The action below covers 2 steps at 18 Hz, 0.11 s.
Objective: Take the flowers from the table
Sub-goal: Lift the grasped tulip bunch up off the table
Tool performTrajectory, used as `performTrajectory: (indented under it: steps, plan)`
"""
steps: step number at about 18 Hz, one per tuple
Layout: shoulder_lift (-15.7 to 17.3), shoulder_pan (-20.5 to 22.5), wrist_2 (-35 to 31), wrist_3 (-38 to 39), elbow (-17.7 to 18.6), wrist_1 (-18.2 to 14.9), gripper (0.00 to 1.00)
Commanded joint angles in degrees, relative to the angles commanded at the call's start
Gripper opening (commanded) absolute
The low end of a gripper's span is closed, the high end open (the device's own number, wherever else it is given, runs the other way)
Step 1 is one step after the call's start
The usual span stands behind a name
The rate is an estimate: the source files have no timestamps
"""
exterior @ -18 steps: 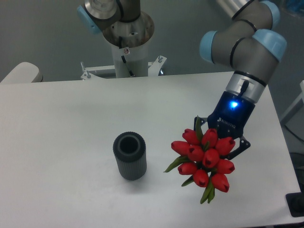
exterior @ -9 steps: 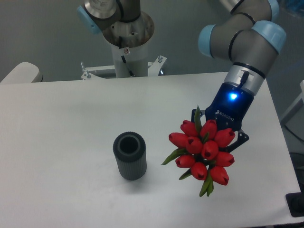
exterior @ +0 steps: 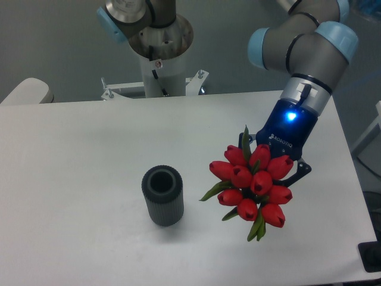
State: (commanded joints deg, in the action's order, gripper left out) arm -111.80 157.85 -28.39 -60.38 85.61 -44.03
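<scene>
You are looking at one large white flat table (exterior: 77, 155) with rounded corners, filling most of the view. Behind it is a plain grey wall, and at the far edge of the table stands the white mounting column (exterior: 159, 65) of the robot base.

One grey UR5e arm (exterior: 309, 50) with pale blue joint caps comes in from the upper right, well to the right of the vase, and slopes down and to the left toward the table. Its wrist ends in a dark body with a lit blue lamp.

One dark grey ribbed cylinder vase (exterior: 162, 195) stands upright on the table, its open mouth facing up. Use it as your landmark.

One bunch of red tulips with green stems and leaves (exterior: 253, 185) hangs to the right of the vase, near it but not touching. You can count about ten red heads, packed close and facing the camera. A few green leaves poke out on the side toward the vase and below the bunch. The bunch appears lifted clear of the table.

One black two-finger gripper (exterior: 275, 168) sits directly behind the flower heads, on the side away from the vase. Its fingers are closed around the stems, holding the bunch, though the blooms hide most of the contact.
</scene>
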Motion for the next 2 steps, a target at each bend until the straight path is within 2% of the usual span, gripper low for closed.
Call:
performTrajectory:
  steps: [2]
  plan:
    - [0.00, 0.00, 0.00, 0.00, 0.00, 0.00, 0.36]
